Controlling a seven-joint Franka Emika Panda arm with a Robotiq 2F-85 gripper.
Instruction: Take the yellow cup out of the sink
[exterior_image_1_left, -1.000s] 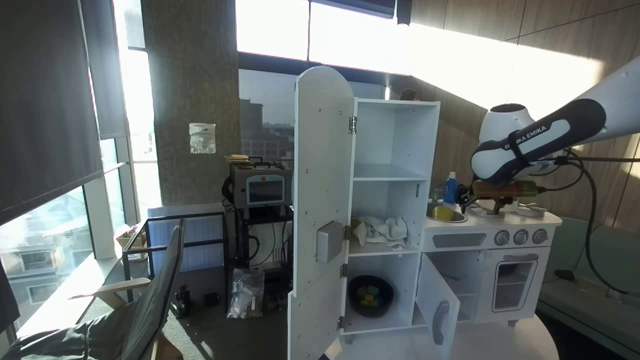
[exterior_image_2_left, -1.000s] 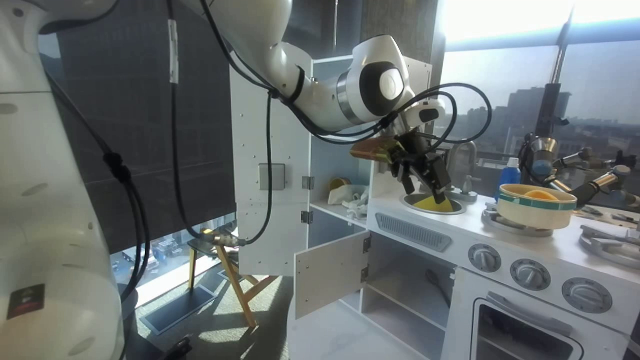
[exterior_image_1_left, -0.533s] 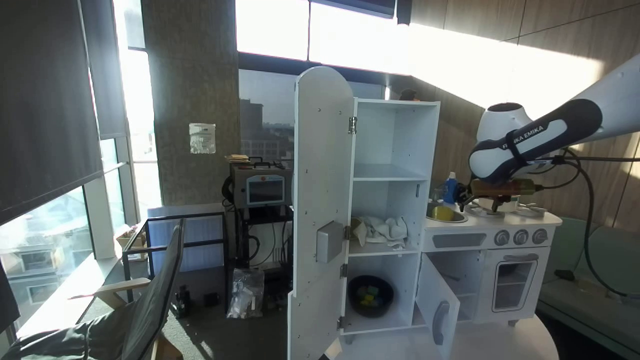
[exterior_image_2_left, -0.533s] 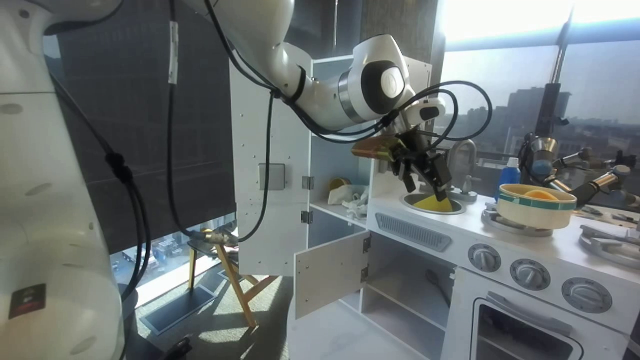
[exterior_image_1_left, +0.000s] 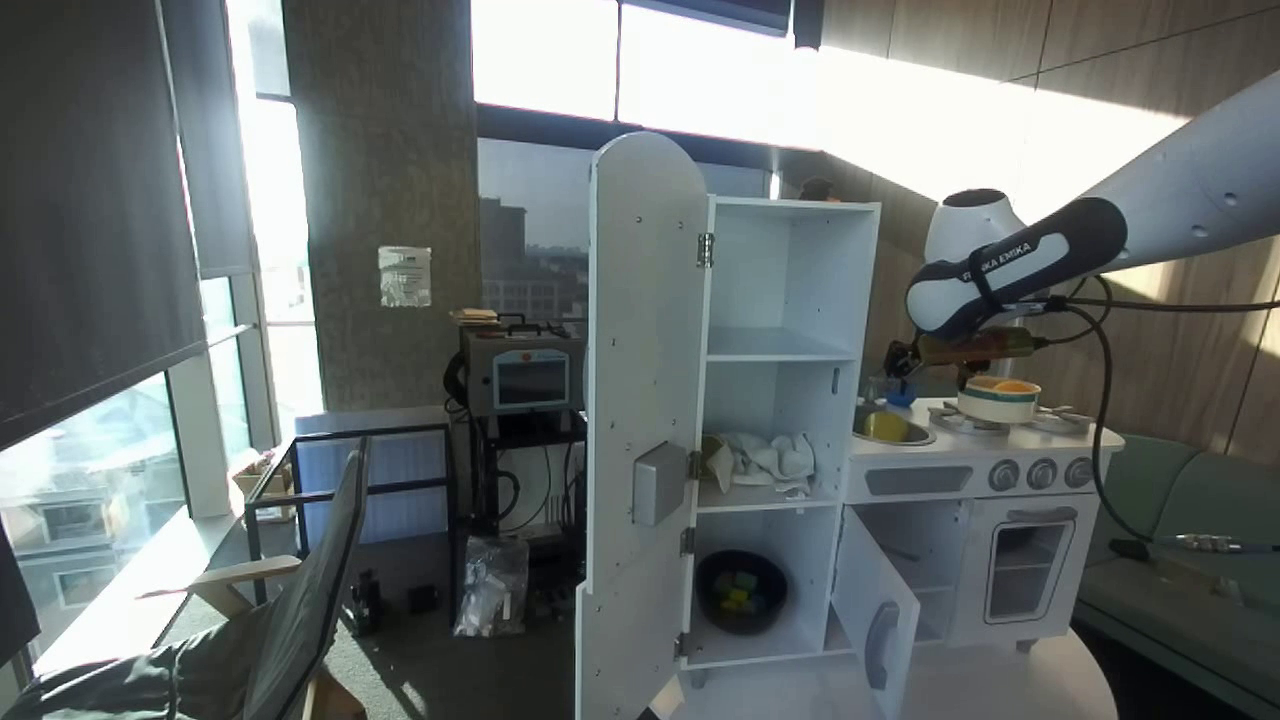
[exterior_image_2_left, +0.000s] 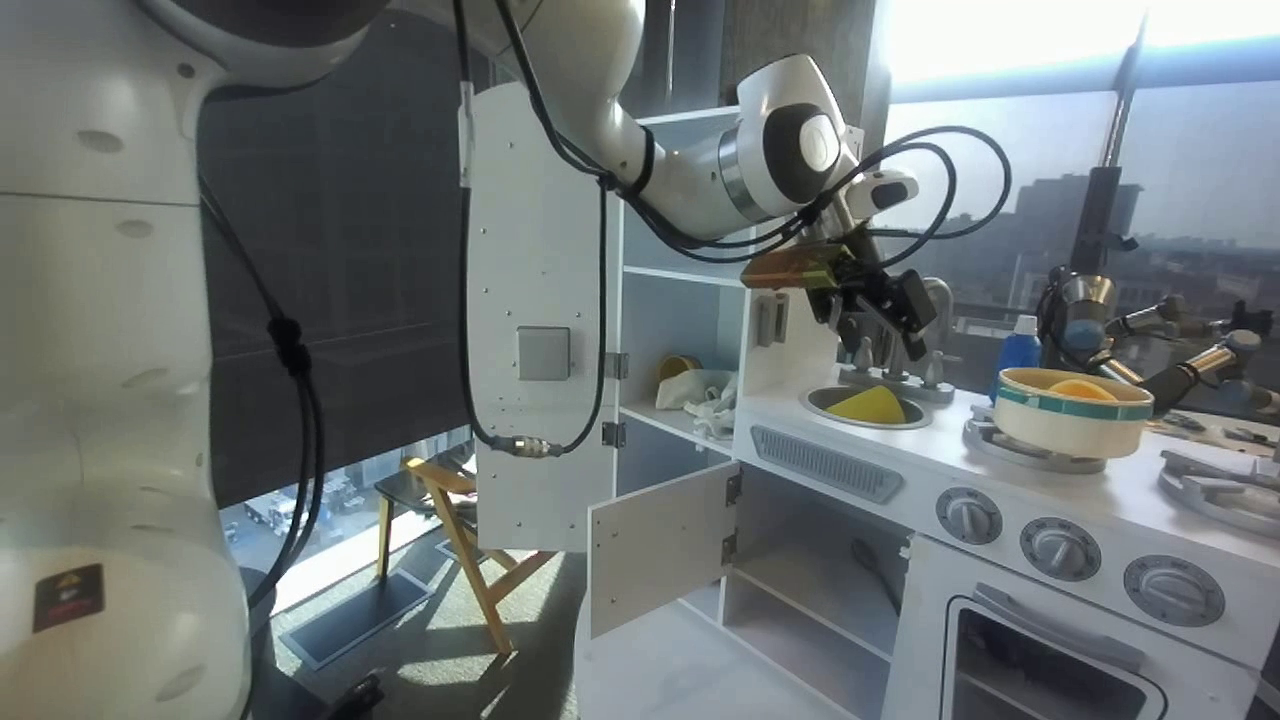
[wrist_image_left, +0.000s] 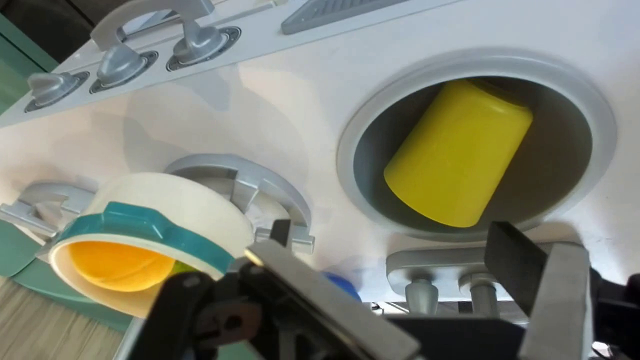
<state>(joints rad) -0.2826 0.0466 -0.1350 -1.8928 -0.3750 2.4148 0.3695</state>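
In an exterior view, the Franka arm (exterior_image_2_left: 690, 188) reaches in from the left and bends downward; its gripper (exterior_image_2_left: 882, 342), spread wide, slants down above the sink (wrist_image_left: 346, 156). The yellow cup (wrist_image_left: 460, 155) lies tilted inside it.

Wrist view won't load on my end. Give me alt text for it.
A yellow cup lies tipped inside the round sink at right, ungripped; the open pincer shows at the bottom. To the left, a teal-banded cream pot holding something orange stands on a grey burner; three grey knobs sit at upper left.
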